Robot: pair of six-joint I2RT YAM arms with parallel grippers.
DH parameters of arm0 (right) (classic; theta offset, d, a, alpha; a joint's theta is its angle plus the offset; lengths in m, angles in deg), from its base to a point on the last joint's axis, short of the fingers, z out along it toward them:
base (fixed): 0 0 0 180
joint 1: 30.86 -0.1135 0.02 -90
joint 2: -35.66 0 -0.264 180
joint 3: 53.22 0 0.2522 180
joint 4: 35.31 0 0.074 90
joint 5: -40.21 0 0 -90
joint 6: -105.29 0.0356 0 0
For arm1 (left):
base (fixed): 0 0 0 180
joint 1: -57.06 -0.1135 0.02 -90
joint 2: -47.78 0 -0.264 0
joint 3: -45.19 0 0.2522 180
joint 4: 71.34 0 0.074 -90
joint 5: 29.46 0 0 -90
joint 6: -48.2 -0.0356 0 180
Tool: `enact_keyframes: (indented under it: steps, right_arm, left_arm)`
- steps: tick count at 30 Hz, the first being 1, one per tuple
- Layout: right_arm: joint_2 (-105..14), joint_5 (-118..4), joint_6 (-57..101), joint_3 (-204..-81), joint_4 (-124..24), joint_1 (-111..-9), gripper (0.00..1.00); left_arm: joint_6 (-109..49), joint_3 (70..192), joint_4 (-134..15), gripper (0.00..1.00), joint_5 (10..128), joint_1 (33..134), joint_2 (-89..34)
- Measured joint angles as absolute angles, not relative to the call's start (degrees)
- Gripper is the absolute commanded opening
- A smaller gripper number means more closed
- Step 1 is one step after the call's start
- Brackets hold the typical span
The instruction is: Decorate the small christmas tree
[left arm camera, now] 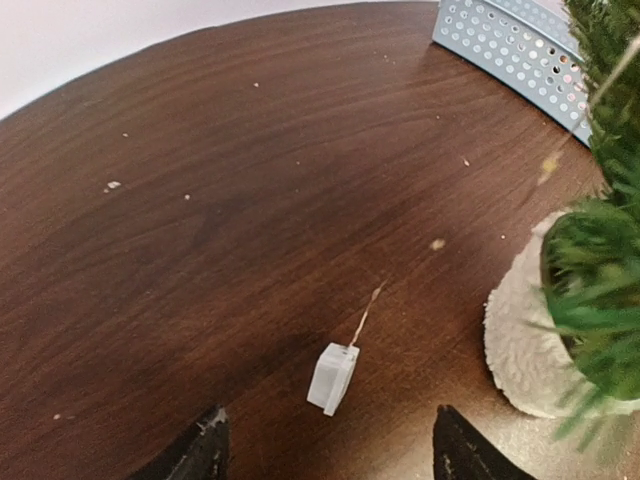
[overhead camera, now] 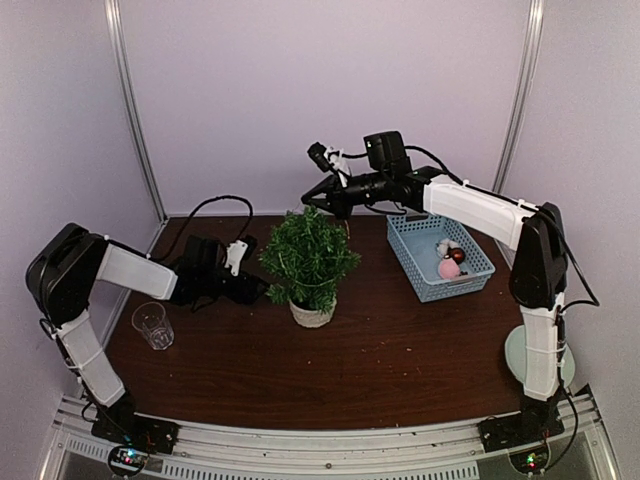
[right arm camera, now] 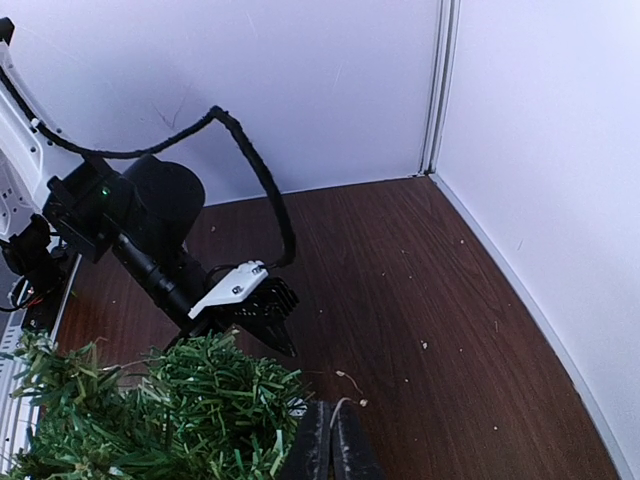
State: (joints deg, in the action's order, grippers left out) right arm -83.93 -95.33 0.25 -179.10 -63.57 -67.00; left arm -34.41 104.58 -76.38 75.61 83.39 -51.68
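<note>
Left pincer (left arm camera: 328,462) stands wide open and empty, low over the table (left arm camera: 200,200), with one small white box (left arm camera: 333,378) lying just ahead of it. Right pincer (right arm camera: 331,420) is pinched shut high up by the top of the tree. I count one small christmas tree (overhead camera: 308,258) mid-table. One blue basket (overhead camera: 455,287) at the far right corner holds three baubles (overhead camera: 449,268), and one glass (overhead camera: 152,325) stands by the left edge.
</note>
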Motion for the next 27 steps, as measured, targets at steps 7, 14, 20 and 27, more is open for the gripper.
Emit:
enact_keyframes:
  steps: [7,14,20,27]
  right_arm:
    - [-83.93,-95.35,0.42,-179.1,-63.4,-66.98,0.0]
    - [-83.93,-95.33,0.51,-179.1,-63.37,-66.9,0.0]
    - [-83.93,-95.35,0.51,-179.1,-63.37,-66.83,0.0]
    - [-83.93,-95.35,0.51,-179.1,-63.4,-66.83,0.0]
  left_arm:
    - [-33.88,106.26,-82.79,0.65,81.3,81.94,-59.16]
    - [-33.07,109.06,-86.09,0.56,85.12,81.86,-63.71]
    - [-32.79,110.31,-85.67,0.55,86.74,81.38,-64.23]
    - [-32.81,111.58,-82.02,0.53,86.94,81.2,-64.25]
